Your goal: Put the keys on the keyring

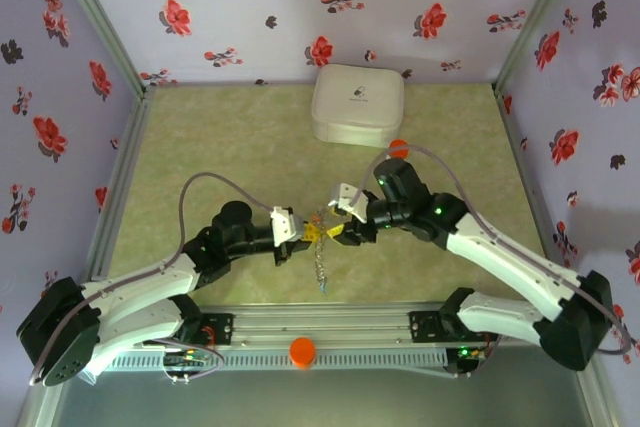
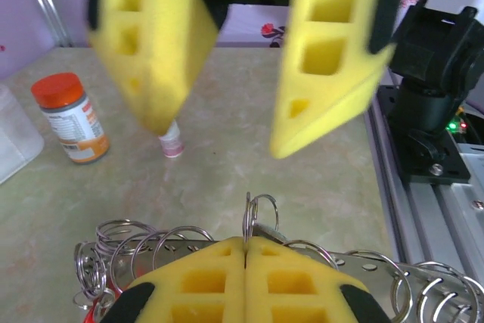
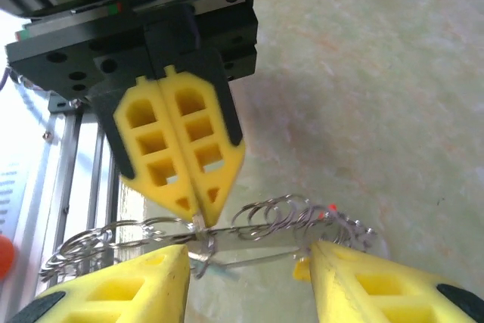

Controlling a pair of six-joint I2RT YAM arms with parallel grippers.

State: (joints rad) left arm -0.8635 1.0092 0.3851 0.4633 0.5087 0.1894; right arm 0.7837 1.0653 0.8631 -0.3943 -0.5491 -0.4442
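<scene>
We count two hands, the left hand (image 2: 244, 261) and the right hand (image 3: 249, 276). On the counter (image 1: 220, 147) at twelve o'clock we see one white box (image 1: 358, 105) and one orange-capped bottle (image 2: 72, 117). There is also one small white tube (image 2: 172, 141) and one metal strip (image 2: 181, 246) carrying wire rings (image 2: 121, 232), too crowded to count.

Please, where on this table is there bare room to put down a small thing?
Free: the green table's back-left, between the left wall rail and the white rounded square box; also the strip between the right arm and the right wall. Crowded: the centre front, where the left gripper and right gripper meet at the silvery metal keyring.
</scene>
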